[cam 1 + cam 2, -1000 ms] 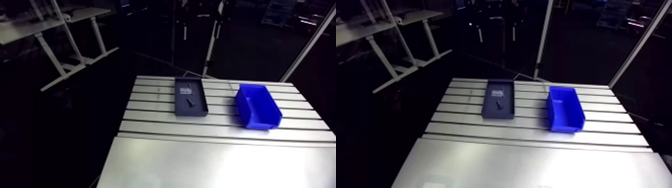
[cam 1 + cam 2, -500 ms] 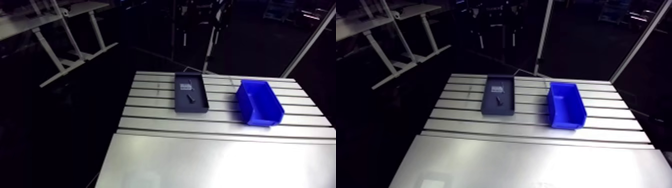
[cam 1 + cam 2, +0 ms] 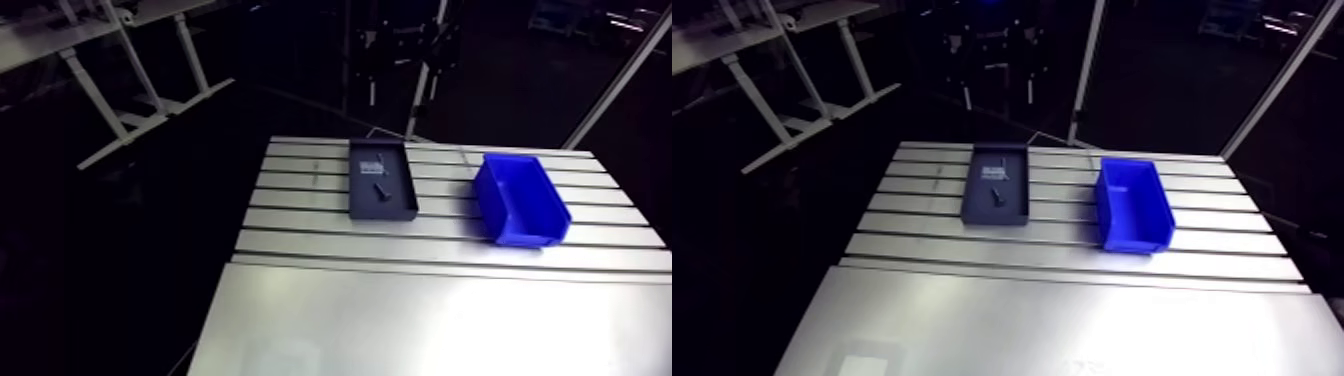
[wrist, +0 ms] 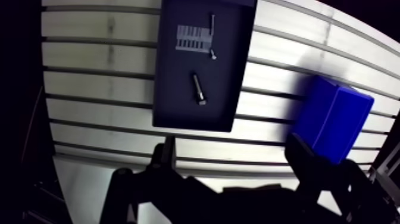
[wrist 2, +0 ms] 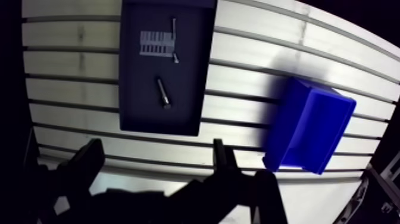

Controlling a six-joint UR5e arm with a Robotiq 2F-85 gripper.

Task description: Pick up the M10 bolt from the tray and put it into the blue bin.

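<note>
Approach phase: gripper (image 4: 232, 143) hovers well clear of tray (image 4: 172, 110), fingers spread wide, empty
M10 bolt (image 4: 198, 89) lies mid-tray, blue bin (image 4: 333, 119) beside; descend centred over the shank, jaws straddling it crosswise

End effector (image 4: 233, 156) points downward; its two fingers (image 4: 168, 156) spread wide apart.
</note>
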